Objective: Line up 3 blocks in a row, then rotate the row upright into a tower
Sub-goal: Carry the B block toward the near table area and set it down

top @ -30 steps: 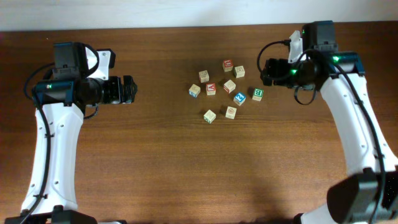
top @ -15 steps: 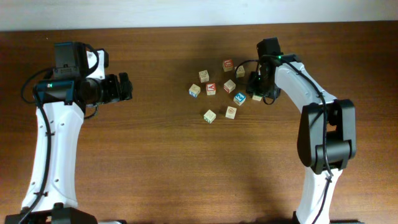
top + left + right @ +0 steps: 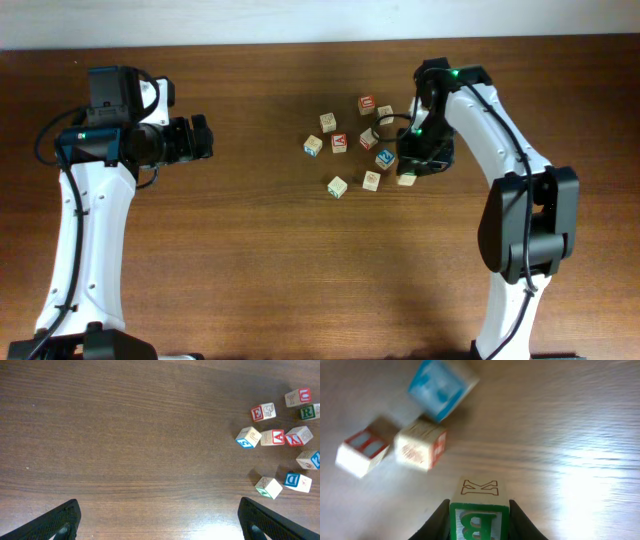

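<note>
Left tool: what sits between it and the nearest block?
Nothing. Only bare wooden table separates the open left tool from the nearest block at the cluster's left edge. It shows in the overhead view, and the left wrist view agrees.

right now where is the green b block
In the right wrist view, the green B block sits bottom centre between the jaws of the right gripper, with the blue block above and to its left.
</note>
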{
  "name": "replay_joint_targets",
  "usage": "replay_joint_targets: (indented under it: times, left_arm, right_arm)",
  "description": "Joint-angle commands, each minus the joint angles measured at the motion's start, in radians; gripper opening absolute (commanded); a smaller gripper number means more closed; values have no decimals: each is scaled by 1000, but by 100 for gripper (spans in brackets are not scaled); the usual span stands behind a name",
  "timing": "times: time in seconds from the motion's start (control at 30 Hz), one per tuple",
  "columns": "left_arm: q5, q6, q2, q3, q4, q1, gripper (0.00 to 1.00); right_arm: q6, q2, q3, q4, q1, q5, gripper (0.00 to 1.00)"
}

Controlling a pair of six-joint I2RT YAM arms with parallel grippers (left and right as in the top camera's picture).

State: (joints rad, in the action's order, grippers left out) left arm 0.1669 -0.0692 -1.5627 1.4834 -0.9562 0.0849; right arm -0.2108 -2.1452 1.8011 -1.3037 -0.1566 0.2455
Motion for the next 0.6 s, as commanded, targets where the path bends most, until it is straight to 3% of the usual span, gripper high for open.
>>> replay_joint_targets:
  times: [0.0,0.1,0.2,0.33,0.43,0.5,0.57]
  left_arm:
    - [-7,-6,-4,17,10,3,99]
    - [-7,-6,-5,17,32,3,99]
    - [-7,-6,-4,17,70,3,99]
    - [-6,-6,-5,17,80,3,99]
    - [-6,-6,-5,17,79,3,99]
    - [-6,-6,-4,17,80,3,99]
    - [-6,-6,-4,17,80,3,99]
  right_arm:
    - [103,26,11,-72,-83,121,24]
    - [98,26,-5,-137,-230,102,24]
    - [-196,26,-90,-72,-382,-153,21]
    - [-297,26,-245,117,-463,-224,22]
    - [-296,26,-277,141,-464,-205,34]
    - [-294,26,-279,131,-464,-186,50]
    - [-267,26,-265,118,-463,-150,52]
